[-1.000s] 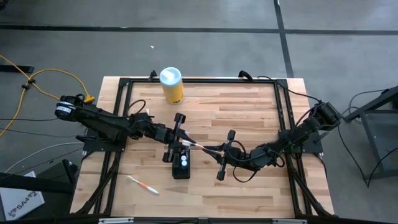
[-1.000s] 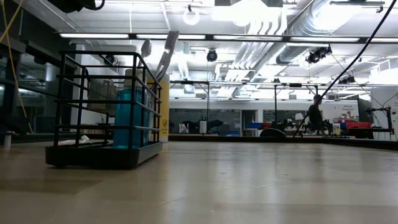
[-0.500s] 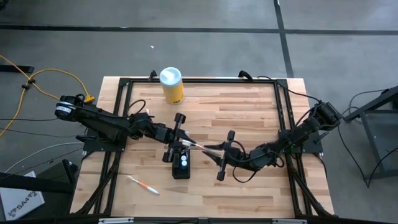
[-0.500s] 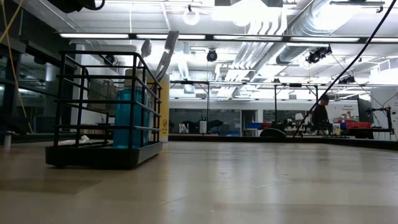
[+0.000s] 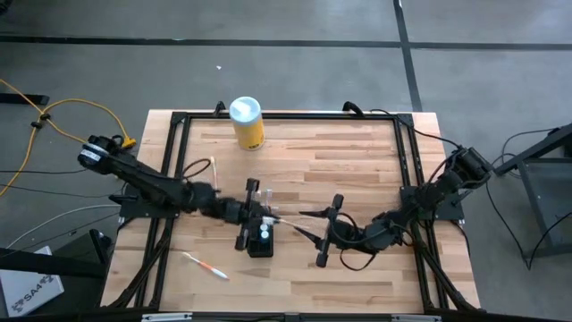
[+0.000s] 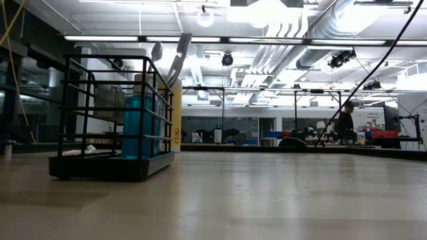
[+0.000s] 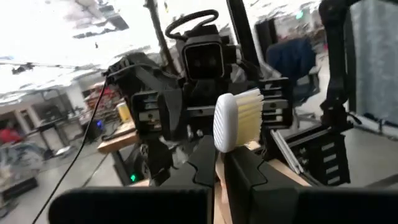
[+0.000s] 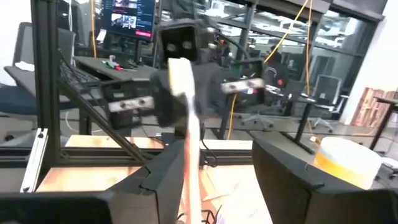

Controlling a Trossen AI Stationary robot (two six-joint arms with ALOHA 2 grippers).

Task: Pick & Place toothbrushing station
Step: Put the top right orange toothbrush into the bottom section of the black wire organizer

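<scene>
The toothbrushing station [image 5: 260,241] is a small black holder standing on its base near the table's middle. In the low view the station [image 6: 100,167] shows wire sides, a blue bottle and brush heads. High above its far end my left gripper [image 5: 263,215] is shut on a white toothbrush [image 5: 279,217], whose handle [image 8: 189,155] reaches toward my right gripper [image 5: 302,224]. That gripper is open, with one finger on each side of the handle. My left gripper pinches the toothbrush's neck [image 7: 219,155] just under the bristled head [image 7: 235,119], between its two fingers. It comes roughly level from the table's left, and the brush is clear of the table. My right gripper's finger [image 8: 168,177] stands close beside the handle; I cannot tell whether it touches.
A yellow canister with a white lid [image 5: 246,123] stands at the far edge. A second toothbrush [image 5: 206,266] lies on the wood near the front left. Black frame rails [image 5: 174,161] run along the table's sides.
My right gripper has opened and let go of the toothbrush handle. My left gripper, still shut on the brush, has swung toward the table's near edge and now hangs over the station's far end.
</scene>
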